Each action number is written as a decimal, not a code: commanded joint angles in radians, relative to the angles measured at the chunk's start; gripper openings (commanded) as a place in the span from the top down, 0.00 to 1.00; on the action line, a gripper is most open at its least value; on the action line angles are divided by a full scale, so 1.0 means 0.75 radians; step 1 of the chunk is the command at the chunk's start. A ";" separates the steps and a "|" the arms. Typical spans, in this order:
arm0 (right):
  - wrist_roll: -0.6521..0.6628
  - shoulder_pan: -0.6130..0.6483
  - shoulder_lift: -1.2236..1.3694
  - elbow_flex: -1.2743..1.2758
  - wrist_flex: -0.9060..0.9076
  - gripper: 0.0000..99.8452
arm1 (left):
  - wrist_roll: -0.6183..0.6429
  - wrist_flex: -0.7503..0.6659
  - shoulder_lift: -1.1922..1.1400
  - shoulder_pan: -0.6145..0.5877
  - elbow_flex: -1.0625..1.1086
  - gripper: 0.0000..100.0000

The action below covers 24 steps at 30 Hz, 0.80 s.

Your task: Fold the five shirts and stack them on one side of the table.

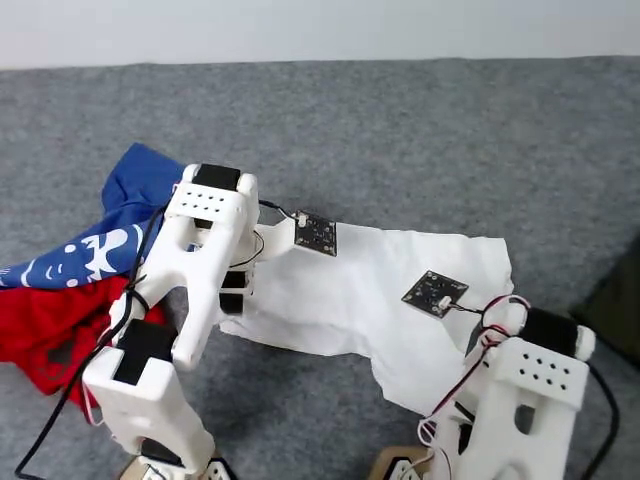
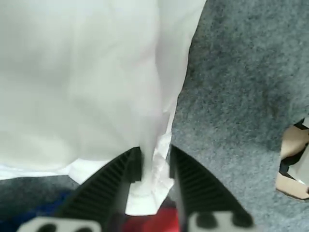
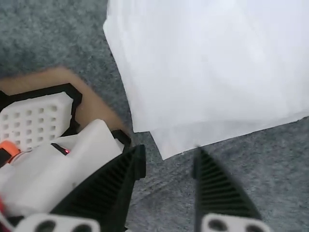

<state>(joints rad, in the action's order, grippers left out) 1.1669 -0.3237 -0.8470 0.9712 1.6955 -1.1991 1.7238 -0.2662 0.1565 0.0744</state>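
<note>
White shirt [image 1: 380,290] spread flat; blue shirt [image 1: 130,190], red shirt [image 1: 50,320] heaped beside it.
Left gripper [image 2: 154,166] parted at its hem; right gripper [image 3: 166,166] agape at its corner; bare table [image 1: 450,140] beyond.

1. Left arm [image 1: 185,300]: raised beside the white shirt [image 1: 350,290], elbow high, wrist folded downward over the shirt's edge.
2. Left end effector [image 2: 154,166]: pointing down at the white shirt's hem, black ribbed fingers [image 2: 111,183] parted over a fold of that hem, cloth bunched between them.
3. Right arm [image 1: 525,395]: low at the opposite side of the white shirt, its wrist leaning over the shirt's near corner.
4. Right end effector [image 3: 166,169]: jaws parted, hovering just off the white shirt's corner, gripping nothing, cloth edge lying just ahead of the fingertips.
</note>
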 commanded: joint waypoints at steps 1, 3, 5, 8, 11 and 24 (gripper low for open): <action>-0.018 -0.050 -0.013 -0.061 0.003 0.76 | 0.023 0.016 0.078 -0.006 -0.026 0.84; -0.018 -0.062 -0.013 -0.098 0.003 0.75 | 0.025 0.016 0.078 -0.006 -0.062 0.83; -0.018 -0.062 -0.013 -0.139 0.003 0.75 | 0.025 0.018 0.078 -0.006 -0.116 0.83; -0.020 -0.062 -0.013 -0.219 -0.001 0.75 | 0.035 0.020 0.078 -0.008 -0.230 0.83; -0.023 -0.058 -0.013 -0.329 -0.017 0.75 | 0.127 0.025 0.076 -0.008 -0.371 0.83; -0.487 0.017 0.001 -0.241 -0.607 0.76 | 0.585 -0.284 0.063 0.000 -0.529 0.83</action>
<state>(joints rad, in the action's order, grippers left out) 0.8876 -0.3437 -0.8454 0.7488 1.3349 -0.9014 1.6134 -0.2662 0.1565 -0.2923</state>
